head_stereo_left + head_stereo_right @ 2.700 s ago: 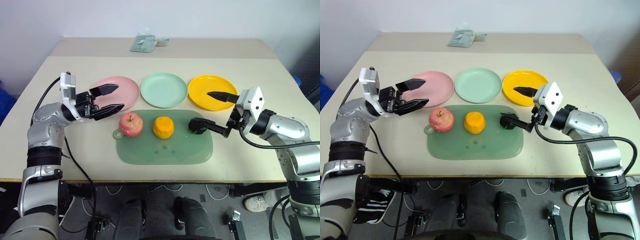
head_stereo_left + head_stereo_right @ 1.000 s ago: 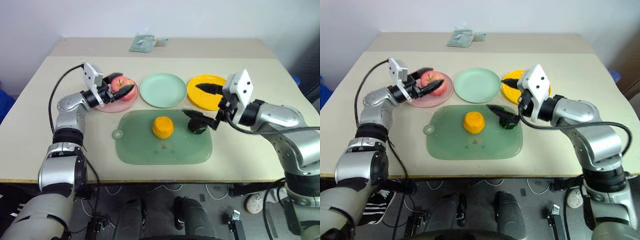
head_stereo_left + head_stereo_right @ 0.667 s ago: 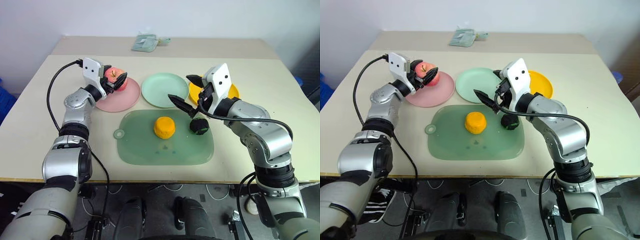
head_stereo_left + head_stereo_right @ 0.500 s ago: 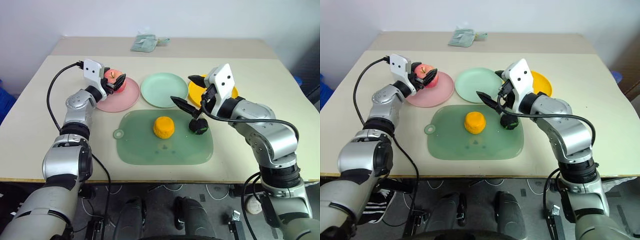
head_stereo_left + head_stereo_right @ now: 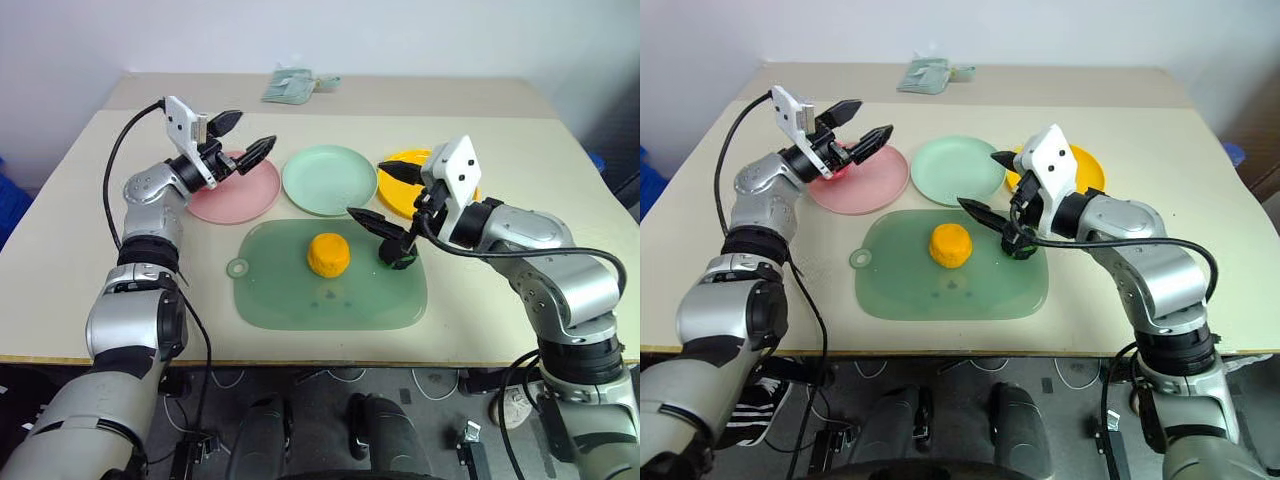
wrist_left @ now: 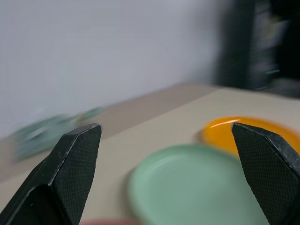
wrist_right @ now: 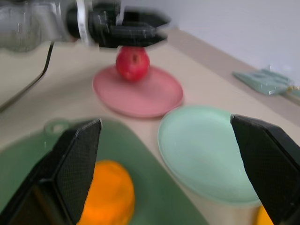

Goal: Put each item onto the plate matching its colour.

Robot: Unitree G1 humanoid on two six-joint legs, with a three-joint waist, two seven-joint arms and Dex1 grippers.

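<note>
Pink plate [image 5: 235, 186]: occupied. The red-pink apple [image 7: 133, 63] sits on it toward its far left rim, upright with stem up, as the right wrist view shows clearly; in the head views it is mostly hidden behind the left hand [image 5: 240, 136]. That hand hangs just above the apple with its two black fingers spread wide and nothing between them. Judged status: this pairing is done.

Mint green plate [image 5: 328, 179]: bare. It stands between the pink plate and the yellow-orange plate [image 5: 404, 195] in the far row on the tabletop [image 5: 90, 250]. Its item, the dark green-black ball [image 5: 400, 256], lies on the right end of the translucent green mat [image 5: 280, 295], near the mat's far edge. Judged status: not yet placed.

Yellow-orange plate: bare, partly covered in the head views by the right arm. Its item, the round orange fruit [image 5: 327, 254], rests near the middle of the mat, well apart from its plate. Judged status: not yet placed.

Right hand [image 5: 385, 200]: fingers spread wide, holding nothing. One finger reaches over the mat just beside the dark ball, the other lies over the left part of the yellow-orange plate; whether the lower finger touches the ball cannot be told.

Tally, as judged: one item of three matched, two remaining, both on the mat. The dark ball looks the likelier next pick, since the right hand is closest to it.

Other: a small greenish packet [image 5: 293, 84] at the far edge of the tabletop, not part of the task.
</note>
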